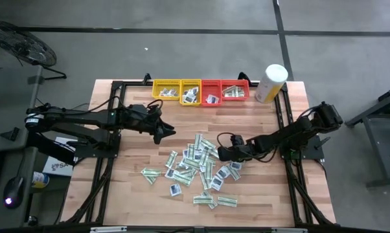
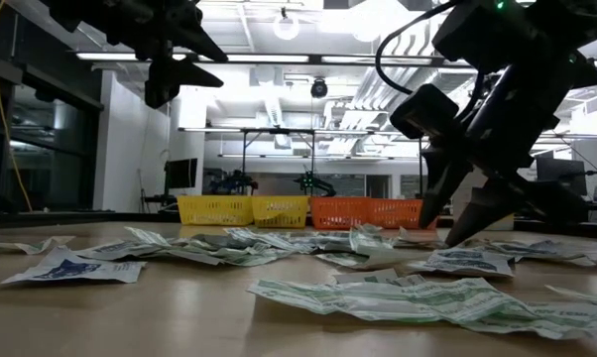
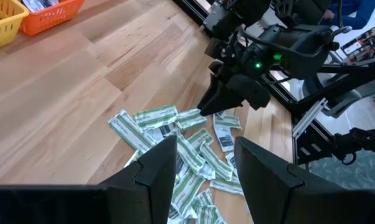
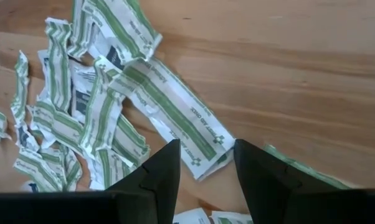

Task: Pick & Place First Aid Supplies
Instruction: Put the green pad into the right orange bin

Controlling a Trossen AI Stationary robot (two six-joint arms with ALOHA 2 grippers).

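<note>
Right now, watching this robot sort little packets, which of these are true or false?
1. The right hand is low over the packet pile. True.
2. The left hand grips a packet. False: it is open, empty, off the pile.
3. Four trays sit along the far edge, yellow trays left of red trays. True.
4. The trays are all empty. False: packets lie in them.
5. The white-and-yellow canister has tipped over. False: it stands beside the red trays.

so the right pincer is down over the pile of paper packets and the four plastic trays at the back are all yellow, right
Not quite: the high view shows two yellow plastic trays and two red plastic trays, not four yellow. The rest holds: the right pincer is low over the pile of white-and-green paper packets, jaws open.
</note>
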